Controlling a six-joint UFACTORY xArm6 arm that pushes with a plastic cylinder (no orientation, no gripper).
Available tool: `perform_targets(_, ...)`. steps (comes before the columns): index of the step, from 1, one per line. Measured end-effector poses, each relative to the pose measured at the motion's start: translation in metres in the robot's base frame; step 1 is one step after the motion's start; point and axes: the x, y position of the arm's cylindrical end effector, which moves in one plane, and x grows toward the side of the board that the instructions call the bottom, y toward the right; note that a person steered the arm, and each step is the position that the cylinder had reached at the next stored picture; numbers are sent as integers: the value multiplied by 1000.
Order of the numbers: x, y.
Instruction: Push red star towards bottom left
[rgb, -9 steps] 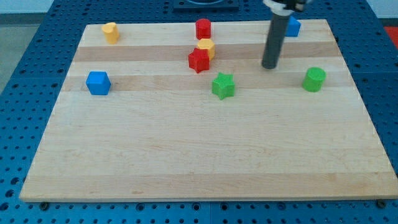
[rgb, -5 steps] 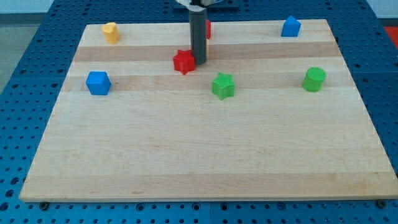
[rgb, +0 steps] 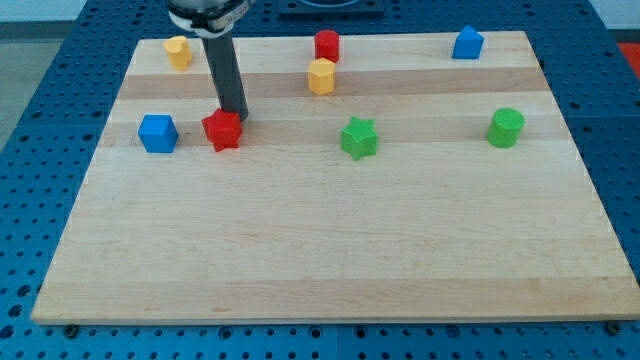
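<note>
The red star (rgb: 222, 130) lies on the wooden board (rgb: 330, 250) in the left half, a little above mid-height. My tip (rgb: 234, 114) touches the star's upper right side. The dark rod rises from there toward the view's top. A blue cube (rgb: 157, 133) sits just left of the red star, a short gap apart.
A yellow block (rgb: 178, 51) sits at the top left. A red cylinder (rgb: 326, 45) and a yellow block (rgb: 321, 76) stand at the top centre. A green star (rgb: 358, 138) lies at centre, a green cylinder (rgb: 506, 128) at right, a blue block (rgb: 467, 42) at top right.
My tip has swept from the right side of the board to the left. It has pushed the red star away from the yellow block, down and left toward the blue cube.
</note>
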Motion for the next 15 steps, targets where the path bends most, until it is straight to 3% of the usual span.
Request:
perform_targets(2,70,-8)
perform_targets(3,84,-11)
perform_targets(7,49,-5)
perform_targets(11,137,-85)
perform_targets(15,107,-104)
